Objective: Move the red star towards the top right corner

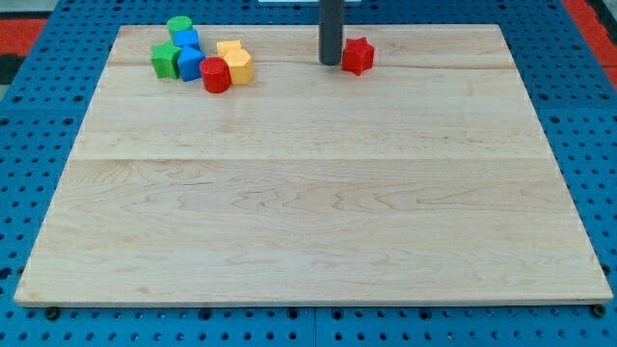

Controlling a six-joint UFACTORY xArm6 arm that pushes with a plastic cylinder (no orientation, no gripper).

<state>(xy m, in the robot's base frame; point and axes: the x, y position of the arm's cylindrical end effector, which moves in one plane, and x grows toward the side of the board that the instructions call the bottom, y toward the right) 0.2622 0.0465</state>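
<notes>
Pale wood forms the bench (308, 212), a rectangular board resting on a blue perforated base (39, 145). The dark rod descends from the far edge of the view, and my tip (331, 63) meets the board near its far edge, slightly right of centre. The arm carries no hand, only this rod, so there is nothing to clench or release. The red star (358, 56) lies just beside my tip on its right, touching it or very nearly so; the exact contact cannot be resolved. The star sits close to the far edge and well apart from the far right corner of the board. A cluster of blocks occupies the far left region, well apart from my tip: a green cylinder (178, 26) farthest back, a blue block (186, 40) just in front of it, a green block (165, 60) at the left, a second blue block (191, 64) beside it, a red cylinder (215, 75) nearest the viewer, and two yellow blocks (235, 63), with the pieces touching or nearly touching.
</notes>
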